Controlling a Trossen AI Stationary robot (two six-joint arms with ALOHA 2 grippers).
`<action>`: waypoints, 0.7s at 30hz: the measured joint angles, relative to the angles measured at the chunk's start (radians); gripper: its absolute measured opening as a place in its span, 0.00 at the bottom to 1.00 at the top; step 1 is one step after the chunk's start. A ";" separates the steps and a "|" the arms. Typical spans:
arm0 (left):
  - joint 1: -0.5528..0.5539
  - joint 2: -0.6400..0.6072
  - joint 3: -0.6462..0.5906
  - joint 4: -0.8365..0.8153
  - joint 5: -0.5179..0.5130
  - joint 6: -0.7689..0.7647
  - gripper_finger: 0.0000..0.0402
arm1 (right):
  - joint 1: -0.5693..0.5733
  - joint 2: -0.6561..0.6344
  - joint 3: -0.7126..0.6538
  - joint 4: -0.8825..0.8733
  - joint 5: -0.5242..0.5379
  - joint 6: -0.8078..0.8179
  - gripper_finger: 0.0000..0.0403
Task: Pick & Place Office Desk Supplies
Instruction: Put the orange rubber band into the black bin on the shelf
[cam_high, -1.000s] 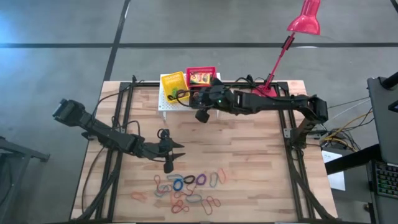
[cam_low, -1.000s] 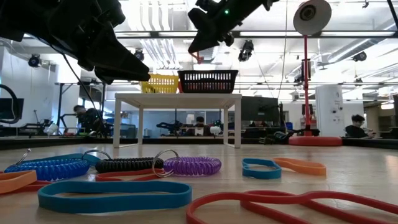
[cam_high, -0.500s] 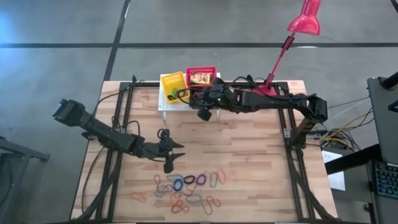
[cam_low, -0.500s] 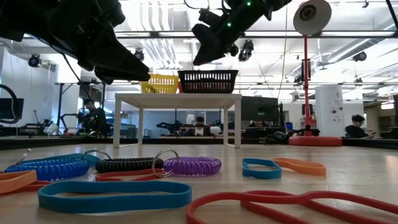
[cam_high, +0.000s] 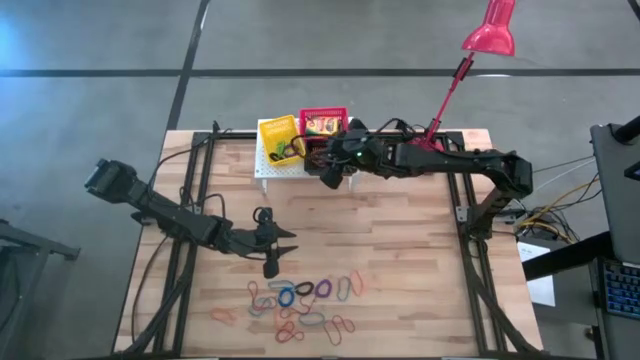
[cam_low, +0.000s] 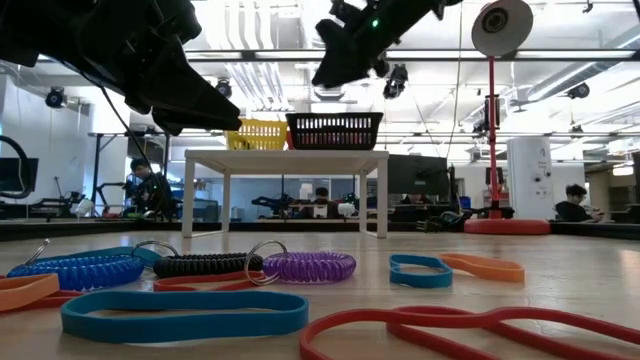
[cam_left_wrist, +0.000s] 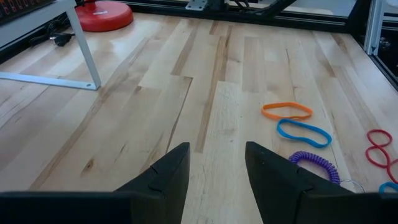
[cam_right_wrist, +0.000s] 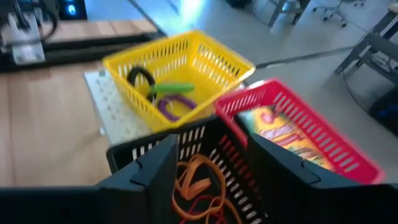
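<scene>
Right pincer newly parted over banded black basket

- We are in a robotics lab, a large open industrial hall with a grey concrete floor marked by dark lines.
- A wooden workbench carries two dark robot arms on black metal framing.
- Level across the table, we see long rows of ceiling lights, further workstations, monitors, and people seated at desks in the background.
- Loose cables trail beside the bench.
</scene>
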 joint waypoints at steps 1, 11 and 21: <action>0.000 0.000 0.000 0.000 0.000 0.000 0.41 | 0.001 -0.014 0.000 -0.004 0.000 0.000 0.48; 0.000 0.000 0.000 0.002 0.000 0.000 0.41 | 0.098 -0.151 -0.001 -0.121 -0.001 0.030 0.47; -0.001 0.000 0.000 0.001 0.000 -0.003 0.41 | 0.349 -0.215 -0.073 -0.164 0.064 0.081 0.42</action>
